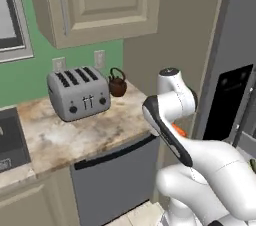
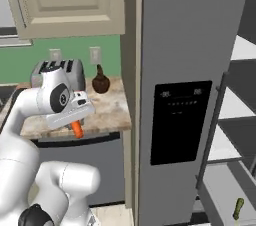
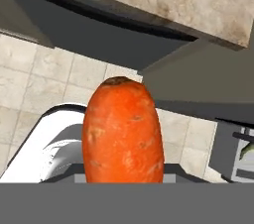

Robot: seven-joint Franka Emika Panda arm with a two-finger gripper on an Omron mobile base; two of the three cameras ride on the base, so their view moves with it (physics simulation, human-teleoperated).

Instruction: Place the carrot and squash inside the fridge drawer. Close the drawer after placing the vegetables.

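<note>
I've got one carrot (image 3: 123, 131) pinched in the jaws, hanging off the tabletop (image 1: 75, 135) edge above the floor. One squash (image 2: 238, 208) already sits in the open fridge drawer (image 2: 220, 190). One toaster (image 1: 78, 92), one kettle (image 1: 117, 83).

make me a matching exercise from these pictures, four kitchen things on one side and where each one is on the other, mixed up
Things:
1. carrot
2. squash
3. toaster
4. kettle

Places:
A. on the counter, right of the toaster
B. in the fridge drawer
C. on the counter, below the wall cabinet
D. held in the hand, off the counter's edge

Pairs: 1-D, 2-B, 3-C, 4-A
</note>
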